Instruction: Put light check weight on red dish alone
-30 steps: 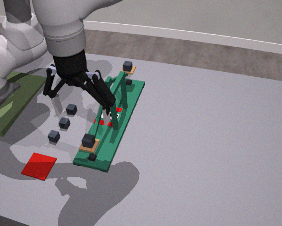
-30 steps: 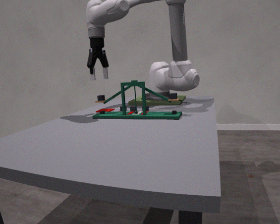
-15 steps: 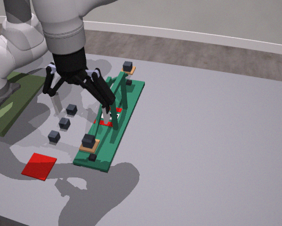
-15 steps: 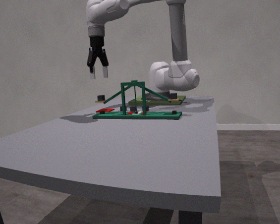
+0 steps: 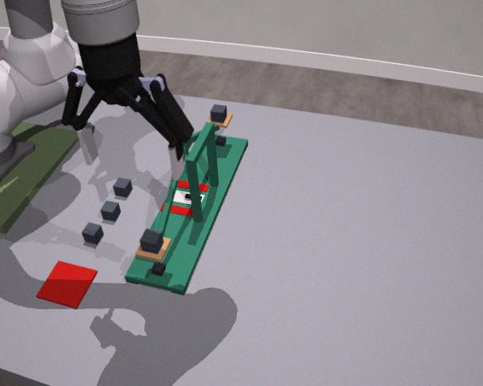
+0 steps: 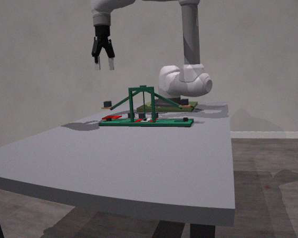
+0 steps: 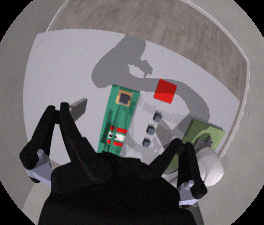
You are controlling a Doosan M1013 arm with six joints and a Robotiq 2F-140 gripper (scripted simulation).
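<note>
Lateral passage at low height is obstructed by the upright green frame (image 5: 193,188) (image 6: 130,105). Between the red dish (image 5: 67,283) (image 6: 112,117) (image 7: 165,91) and the green base (image 5: 178,283) (image 6: 145,124) (image 7: 107,111), a gap is observed. Overhead access to the dish is unobstructed.

My black two-fingered pincer (image 7: 122,116): spread wide, nothing between the fingers, one at left, one at right. Green rectangular balance base (image 7: 107,116): on the grey table (image 7: 47,64), partly behind my body. Square tan pan (image 7: 118,98): at the base's far end, bearing one dark cube weight (image 7: 125,99). Red and white fields (image 7: 120,137): on the base, nearer me. Three dark cube weights (image 7: 151,130): separate, in a row right of the base. Flat red square dish (image 7: 165,91): beyond the row, slightly right, bare.
</note>
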